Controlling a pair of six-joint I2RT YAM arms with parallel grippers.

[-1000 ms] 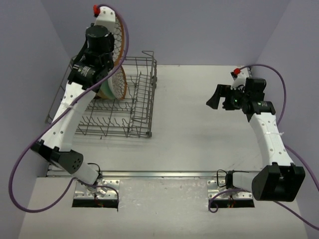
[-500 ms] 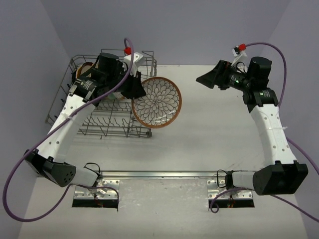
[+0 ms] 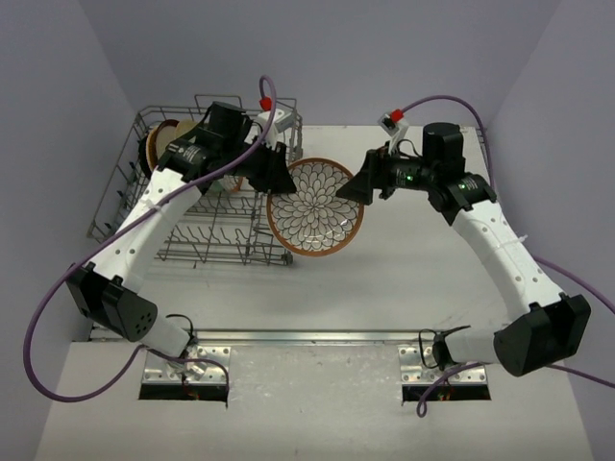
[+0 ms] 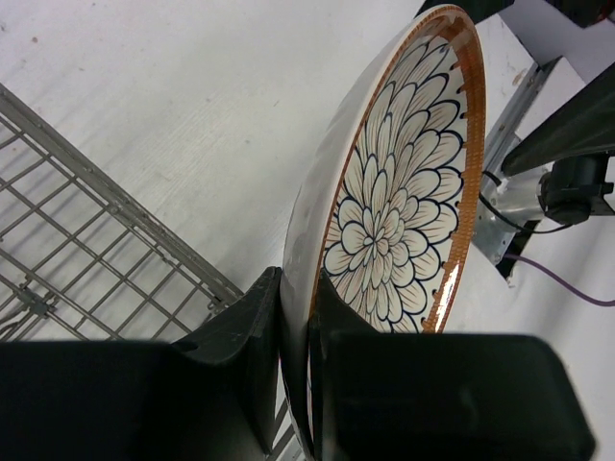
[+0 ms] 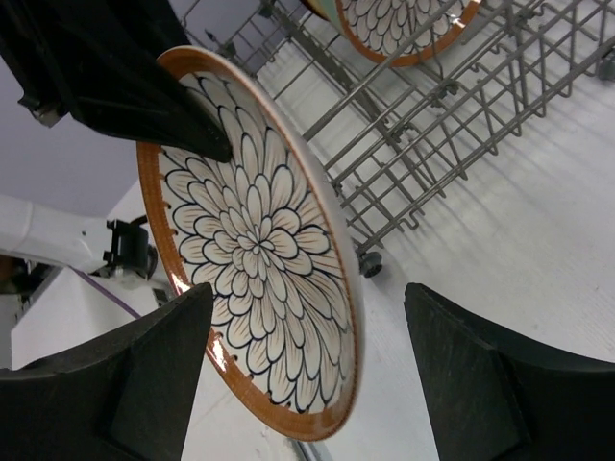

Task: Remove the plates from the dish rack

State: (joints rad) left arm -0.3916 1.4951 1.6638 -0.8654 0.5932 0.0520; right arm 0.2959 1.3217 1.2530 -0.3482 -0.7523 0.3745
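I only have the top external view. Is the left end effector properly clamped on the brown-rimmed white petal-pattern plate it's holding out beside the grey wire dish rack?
Observer: Yes. The left wrist view shows the left end effector shut on the brown-rimmed white petal-pattern plate, one finger on each face at the rim.
Operator: Has the right side got hold yet?
Observer: No. The right end effector is open, with the plate's edge between its fingers. There is a clear gap between that finger and the plate.
Operator: Anything hidden in the rack?
Observer: A second petal-pattern plate stands in the grey wire dish rack, seen from the right wrist.
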